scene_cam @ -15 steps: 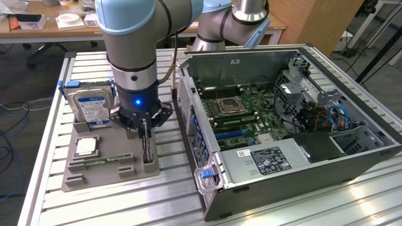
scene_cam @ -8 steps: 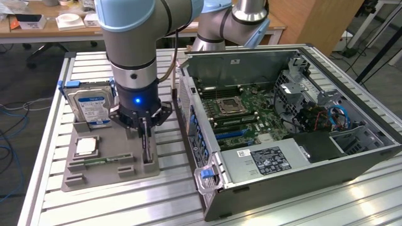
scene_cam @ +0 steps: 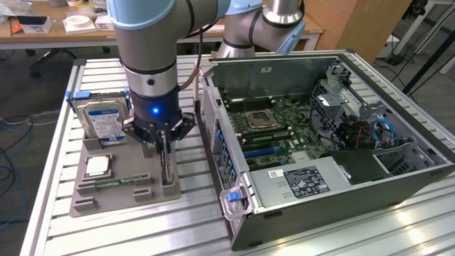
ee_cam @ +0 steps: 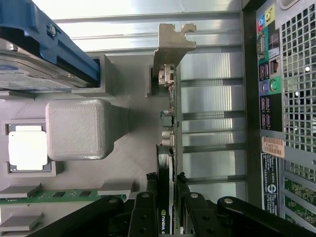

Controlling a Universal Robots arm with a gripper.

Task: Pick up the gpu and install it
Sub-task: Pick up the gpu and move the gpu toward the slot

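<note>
Exterior view, from its left: a hard drive (scene_cam: 103, 120) stands at the back of a grey holder tray (scene_cam: 106, 202) on the slatted tabletop (scene_cam: 142, 232), with a processor (scene_cam: 97, 166) and a memory stick (scene_cam: 114, 182) lying in front of it. At the tray's edge towards that view's right, the gripper (scene_cam: 165, 140) is down over the gpu (scene_cam: 168, 168), which stands on edge in its slot. Further to the exterior view's right lies the open computer case (scene_cam: 341, 181), motherboard (scene_cam: 284, 125) exposed.

The step in hand looks like the pick-up: the card is grasped but not lifted, and nothing is installed.

In the wrist view the jaws are partly closed, pinching the thin card. One finger (ee_cam: 146, 207) presses each face, well back from the silver bracket (ee_cam: 174, 42).

As I judge it, freeing the card calls for a straight pull along the slot, without tilt, so that the bracket and lower edge do not catch on the tray walls.
</note>
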